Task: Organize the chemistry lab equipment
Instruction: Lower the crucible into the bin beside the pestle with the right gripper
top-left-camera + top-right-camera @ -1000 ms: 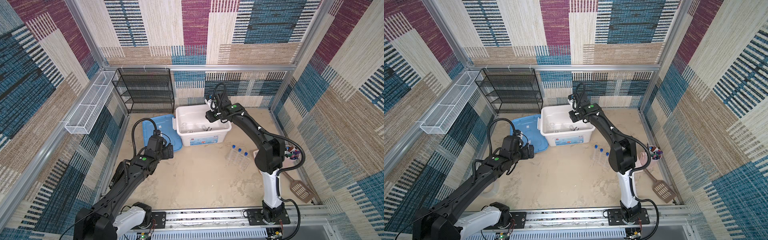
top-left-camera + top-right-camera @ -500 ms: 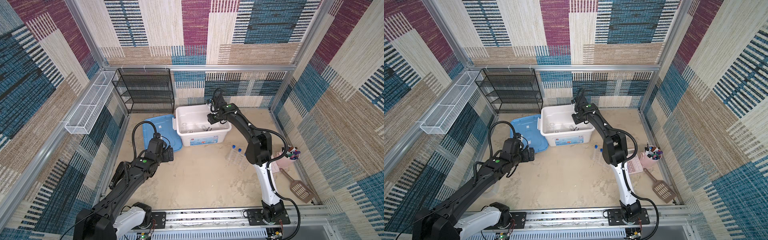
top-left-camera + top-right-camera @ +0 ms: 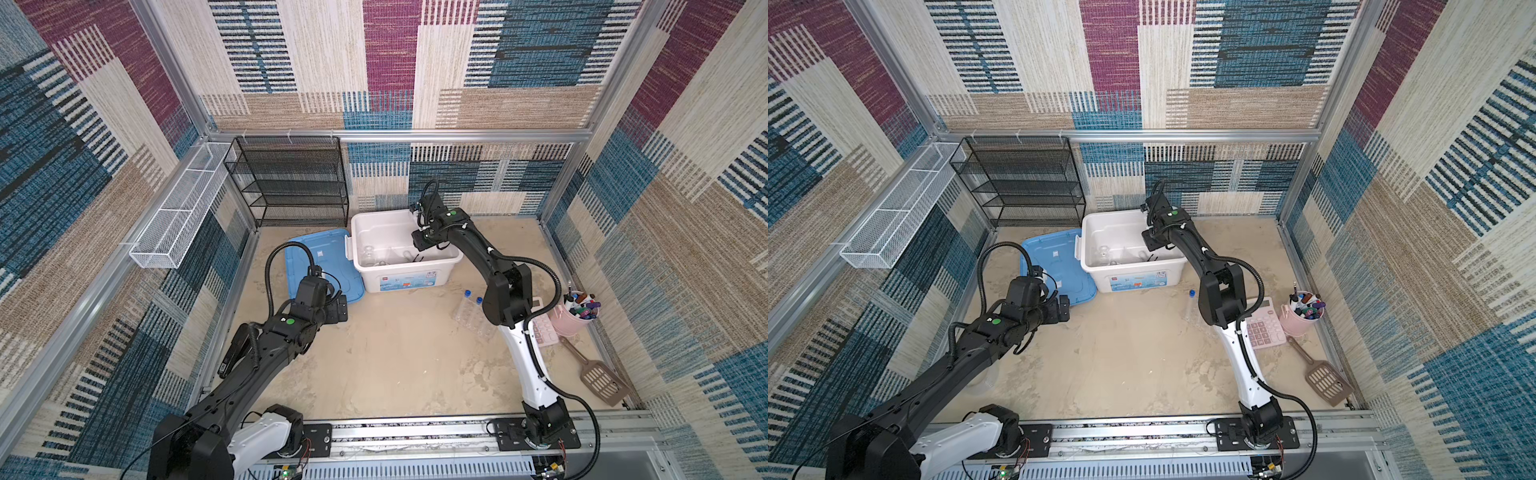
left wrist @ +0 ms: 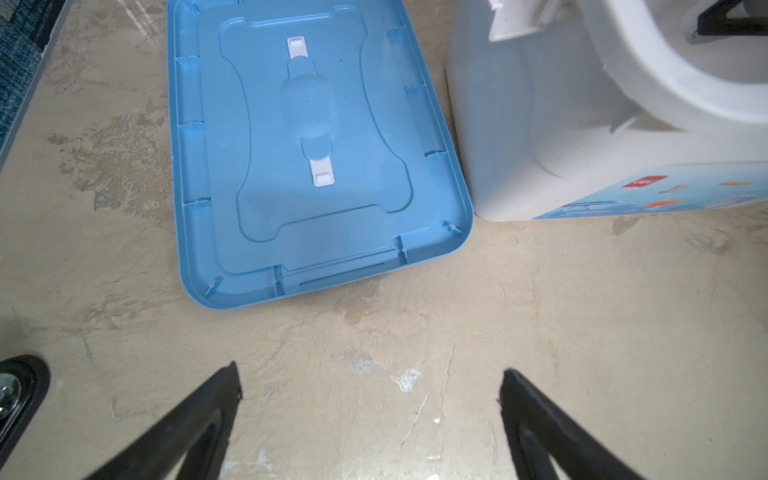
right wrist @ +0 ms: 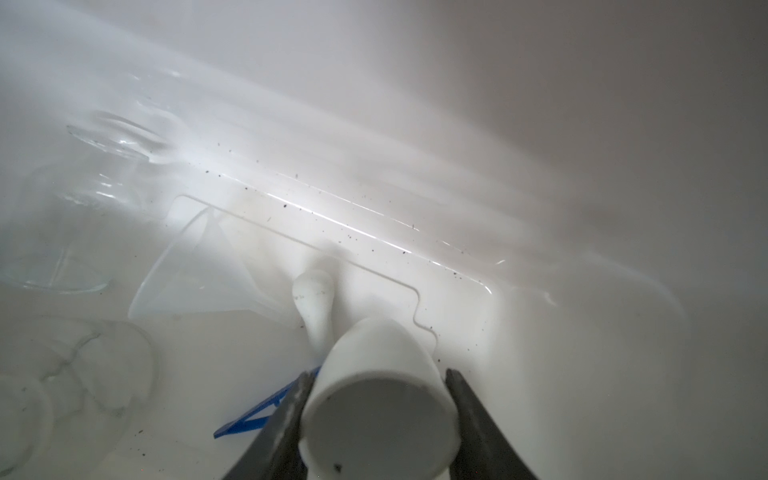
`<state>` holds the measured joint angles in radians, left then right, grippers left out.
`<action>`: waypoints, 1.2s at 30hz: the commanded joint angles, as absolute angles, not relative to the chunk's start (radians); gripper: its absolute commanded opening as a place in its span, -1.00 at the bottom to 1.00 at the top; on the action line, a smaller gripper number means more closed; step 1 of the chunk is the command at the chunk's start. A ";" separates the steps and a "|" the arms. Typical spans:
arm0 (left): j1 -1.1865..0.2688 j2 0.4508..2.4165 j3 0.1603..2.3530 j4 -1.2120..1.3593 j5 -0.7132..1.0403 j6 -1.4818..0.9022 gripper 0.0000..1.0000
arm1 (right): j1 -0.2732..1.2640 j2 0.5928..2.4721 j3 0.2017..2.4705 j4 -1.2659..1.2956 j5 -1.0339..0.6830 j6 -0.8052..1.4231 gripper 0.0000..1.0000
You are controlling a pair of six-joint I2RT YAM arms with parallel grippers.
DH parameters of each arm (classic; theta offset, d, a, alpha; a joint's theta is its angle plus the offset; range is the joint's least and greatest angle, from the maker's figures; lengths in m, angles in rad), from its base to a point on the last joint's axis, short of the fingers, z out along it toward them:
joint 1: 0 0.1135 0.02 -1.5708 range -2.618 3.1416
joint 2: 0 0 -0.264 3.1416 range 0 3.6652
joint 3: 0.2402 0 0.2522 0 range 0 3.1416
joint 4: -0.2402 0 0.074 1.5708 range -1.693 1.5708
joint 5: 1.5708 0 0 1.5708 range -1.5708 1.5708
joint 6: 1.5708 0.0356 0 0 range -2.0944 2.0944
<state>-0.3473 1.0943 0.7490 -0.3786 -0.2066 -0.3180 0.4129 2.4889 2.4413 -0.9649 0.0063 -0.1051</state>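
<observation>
my right pincer (image 5: 380,374) is clamped on the mortar (image 5: 378,415), low inside the white bin (image 3: 409,280) by the pestle (image 5: 313,299). gonna ease it down b4 letting go bc flask (image 5: 79,232) nearby. left pincer (image 4: 370,370) spread wide, empty

Black arms (image 3: 266,357) (white bases (image 3: 262,432); green dots (image 3: 289,320))

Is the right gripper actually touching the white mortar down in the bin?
Touching. The right wrist view shows the right gripper closed on the small white mortar. Both jaws press against opposite sides of it, with no gap visible on either side.
</observation>
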 commanded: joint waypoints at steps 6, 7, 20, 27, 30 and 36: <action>-0.347 1.117 0.750 -0.358 -0.199 -0.350 0.99 | 0.413 2.506 2.450 -0.979 -0.015 -0.110 -0.17; -0.347 1.120 0.751 -0.355 -0.197 -0.353 0.99 | 0.413 2.506 2.448 -0.980 -0.013 -0.112 -0.17; -0.347 1.142 0.756 -0.350 -0.195 -0.355 0.99 | 0.414 2.495 2.383 -0.958 -0.025 -0.122 -0.22; -0.347 1.141 0.750 -0.355 -0.206 -0.354 0.99 | 0.413 2.491 2.343 -0.938 -0.023 -0.130 -0.22; -0.346 1.153 0.751 -0.354 -0.204 -0.353 0.99 | 0.413 2.491 2.329 -0.933 -0.017 -0.131 -0.22; -0.347 1.164 0.760 -0.368 -0.212 -0.355 0.99 | 0.414 2.490 2.324 -0.928 -0.028 -0.133 -0.21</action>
